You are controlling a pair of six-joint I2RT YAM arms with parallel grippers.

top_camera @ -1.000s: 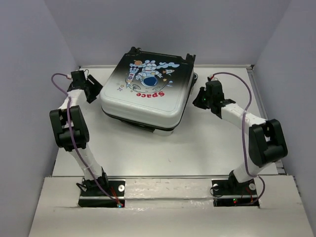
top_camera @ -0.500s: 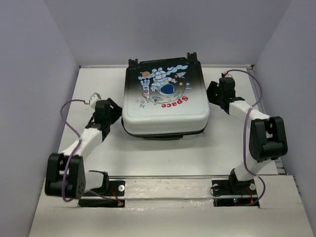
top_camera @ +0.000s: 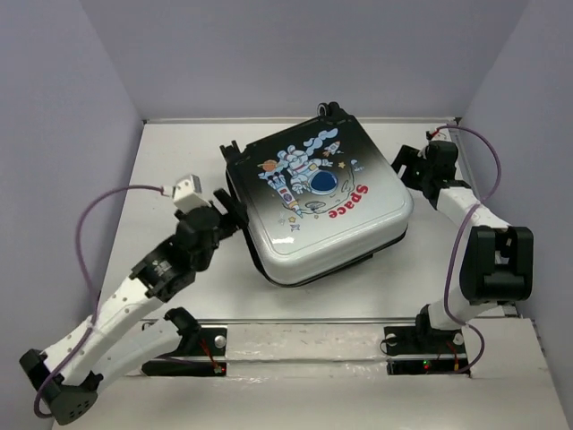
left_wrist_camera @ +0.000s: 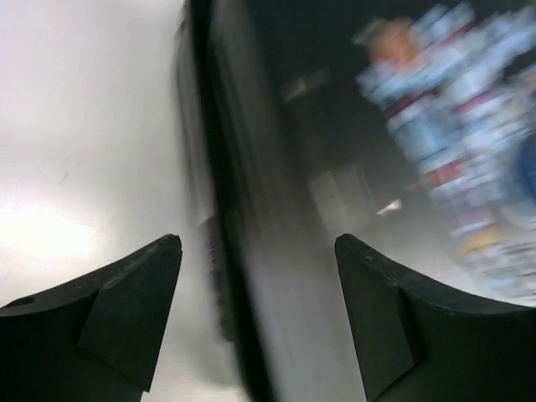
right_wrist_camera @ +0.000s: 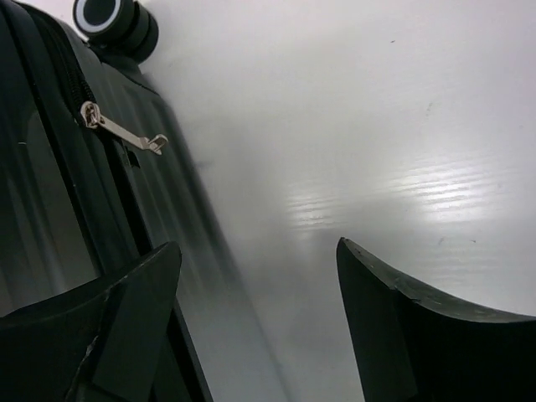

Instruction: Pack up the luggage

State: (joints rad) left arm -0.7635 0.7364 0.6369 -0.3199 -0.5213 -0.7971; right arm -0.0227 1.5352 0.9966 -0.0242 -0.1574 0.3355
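Note:
The luggage point(top_camera: 322, 202) lies flat and closed in the middle of the table, astronaut picture and red "Space" facing up, turned at an angle. My left gripper point(top_camera: 226, 208) is at its left side. In the left wrist view that gripper point(left_wrist_camera: 258, 241) is open, and the blurred dark edge of the luggage point(left_wrist_camera: 251, 167) runs between its fingers without touching them. My right gripper point(top_camera: 410, 167) is at the far-right side. It point(right_wrist_camera: 258, 244) is open over bare table, with the luggage's side point(right_wrist_camera: 50, 193), a silver zipper pull point(right_wrist_camera: 126, 132) and a black wheel point(right_wrist_camera: 113, 21) just to its left.
White table point(top_camera: 179, 161) walled by grey panels at the left, back and right. A purple cable point(top_camera: 107, 202) loops from the left arm over the left part of the table. Both arm bases sit on the near rail point(top_camera: 304, 345).
The luggage has turned counterclockwise and slid a little nearer. The left arm swung from the far left to the luggage's left side. The right gripper opened wide and moved to the right.

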